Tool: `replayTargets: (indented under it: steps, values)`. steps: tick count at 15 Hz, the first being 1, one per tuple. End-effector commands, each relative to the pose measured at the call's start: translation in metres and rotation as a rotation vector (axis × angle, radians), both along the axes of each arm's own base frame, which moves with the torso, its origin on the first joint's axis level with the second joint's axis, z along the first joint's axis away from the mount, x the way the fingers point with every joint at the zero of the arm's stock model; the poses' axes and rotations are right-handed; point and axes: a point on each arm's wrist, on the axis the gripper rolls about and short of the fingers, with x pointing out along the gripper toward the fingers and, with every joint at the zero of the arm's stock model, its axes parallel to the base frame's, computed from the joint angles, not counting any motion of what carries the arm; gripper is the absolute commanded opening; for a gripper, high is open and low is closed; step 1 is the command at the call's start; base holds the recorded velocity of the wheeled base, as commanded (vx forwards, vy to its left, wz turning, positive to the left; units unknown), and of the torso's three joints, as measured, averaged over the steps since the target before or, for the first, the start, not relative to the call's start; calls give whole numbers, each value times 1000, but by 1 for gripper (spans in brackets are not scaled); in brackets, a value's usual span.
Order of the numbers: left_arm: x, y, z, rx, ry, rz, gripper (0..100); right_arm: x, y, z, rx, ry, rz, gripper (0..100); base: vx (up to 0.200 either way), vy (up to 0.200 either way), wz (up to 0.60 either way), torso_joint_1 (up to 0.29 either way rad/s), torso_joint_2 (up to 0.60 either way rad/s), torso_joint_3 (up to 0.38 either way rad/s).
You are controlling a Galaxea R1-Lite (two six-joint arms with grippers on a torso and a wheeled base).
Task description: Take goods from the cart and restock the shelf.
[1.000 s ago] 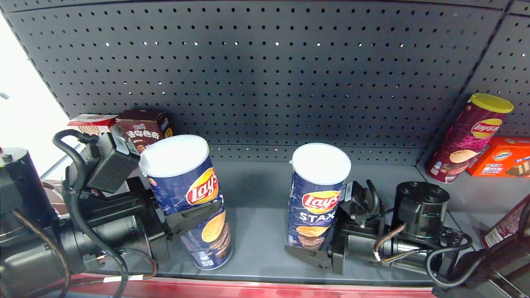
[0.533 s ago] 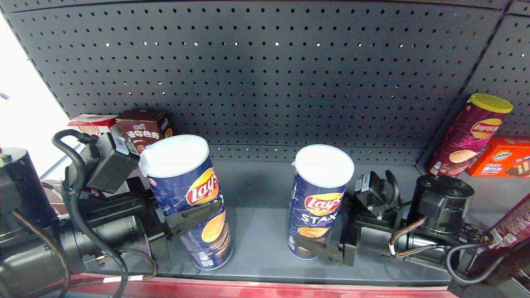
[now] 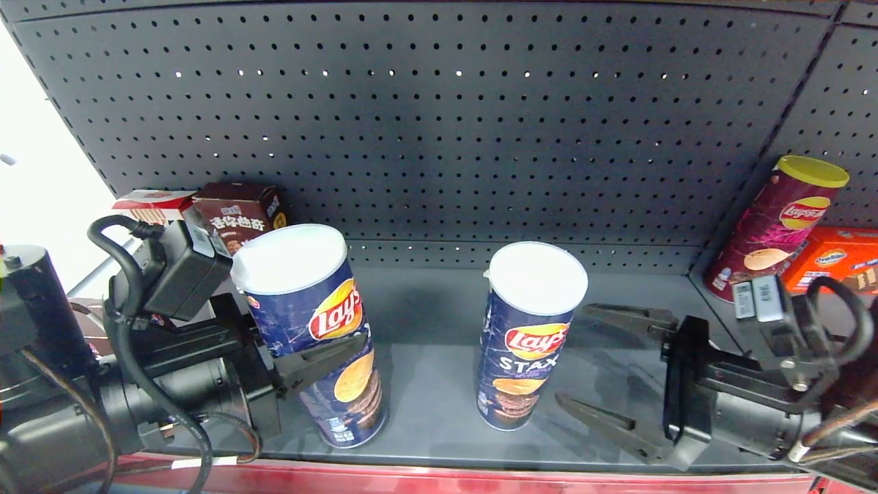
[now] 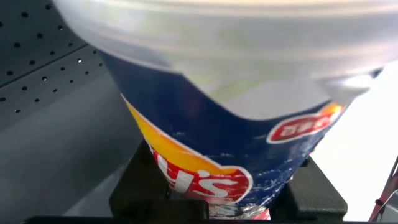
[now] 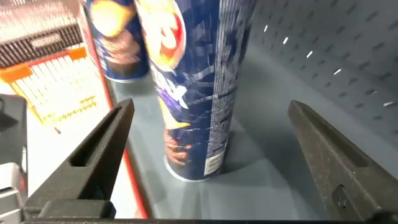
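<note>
step: shelving | right pincer [image 3: 576, 357] spread empty beside centre white-lidded blue cardboard chip tube [image 3: 531, 336] (upright, seemingly placed) | left pincer [image 3: 336, 357] clenched on tilted twin tube [image 3: 309, 315], lower left | next: straighten, release gently

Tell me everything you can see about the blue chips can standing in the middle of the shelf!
The blue can is a tall round tube, cardboard by its look, with a white lid and a red and yellow logo above pictured chips. It stands upright on the grey shelf, near its front edge. Nothing grips it: the right gripper is open beside it, not touching.
</note>
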Motion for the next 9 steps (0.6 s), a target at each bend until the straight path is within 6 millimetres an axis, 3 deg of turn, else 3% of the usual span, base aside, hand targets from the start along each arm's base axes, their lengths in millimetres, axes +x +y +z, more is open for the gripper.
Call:
replayTargets:
  steps: [1,5,6,9]
  values:
    - [0,0,-1,1,2,-1,0,-30,-26,17,54,-82,-31,100,0,0,0,0,0,0]
    - [-1,1,-5,9,17,2,0,-53,-50,30,80,-111,-158,100,0,0,0,0,0,0]
    - [-2,1,-8,13,26,4,0,-68,-60,34,107,-121,-266,100,0,0,0,0,0,0]
    - [-3,2,-11,20,35,17,0,-110,-88,19,109,-99,-396,100,0,0,0,0,0,0]
